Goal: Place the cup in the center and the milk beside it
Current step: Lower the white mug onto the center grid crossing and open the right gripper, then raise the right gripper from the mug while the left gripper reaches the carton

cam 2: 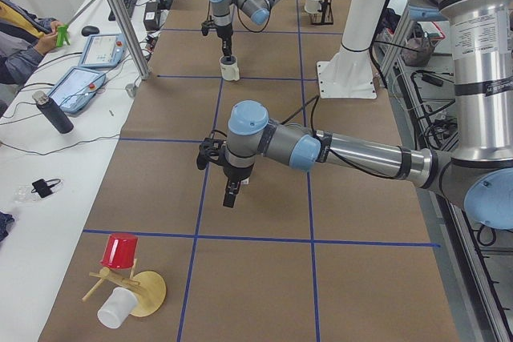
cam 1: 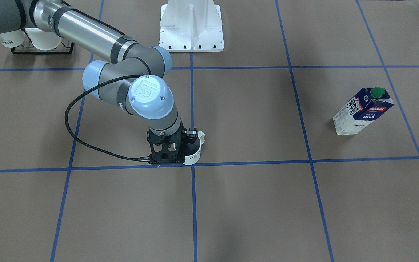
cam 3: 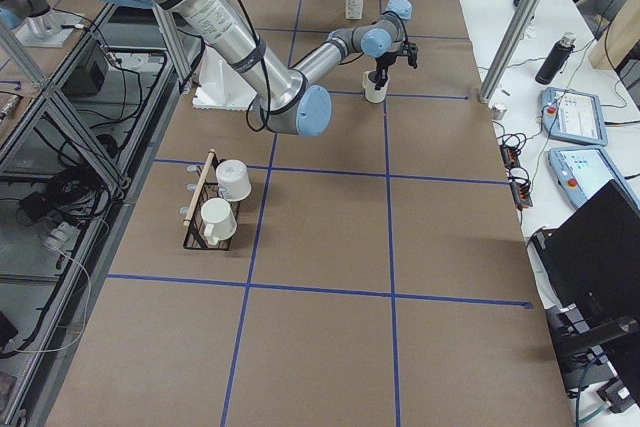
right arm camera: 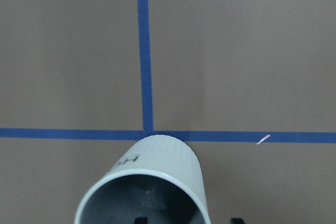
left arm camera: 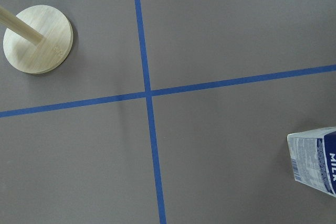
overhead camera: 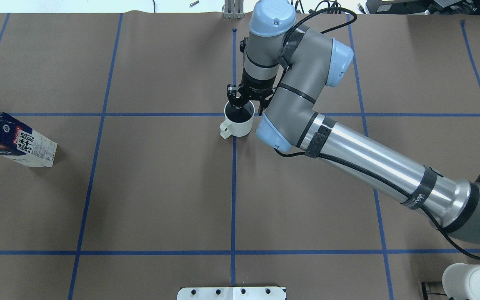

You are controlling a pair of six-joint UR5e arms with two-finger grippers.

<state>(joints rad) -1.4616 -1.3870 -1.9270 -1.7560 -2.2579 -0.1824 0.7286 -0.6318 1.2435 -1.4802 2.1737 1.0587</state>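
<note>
The white cup (cam 1: 195,153) stands upright just on the robot's side of the center tape crossing (cam 1: 193,164), its base touching the line. It also shows in the overhead view (overhead camera: 240,125) and the right wrist view (right arm camera: 157,171). My right gripper (cam 1: 180,145) points down over its rim, one finger inside and one outside, both clear of the wall, so it looks open. The milk carton (cam 1: 362,111) stands far off on the robot's left side (overhead camera: 13,139). My left gripper (cam 2: 231,196) hangs above the table near the milk; I cannot tell whether it is open or shut.
A black rack with white cups (cam 1: 42,47) stands on the robot's right side. The white arm mount (cam 1: 191,32) is at the robot's edge. A wooden stand with a red cup (cam 2: 128,286) is at the left end. A side table holds tablets (cam 2: 80,78).
</note>
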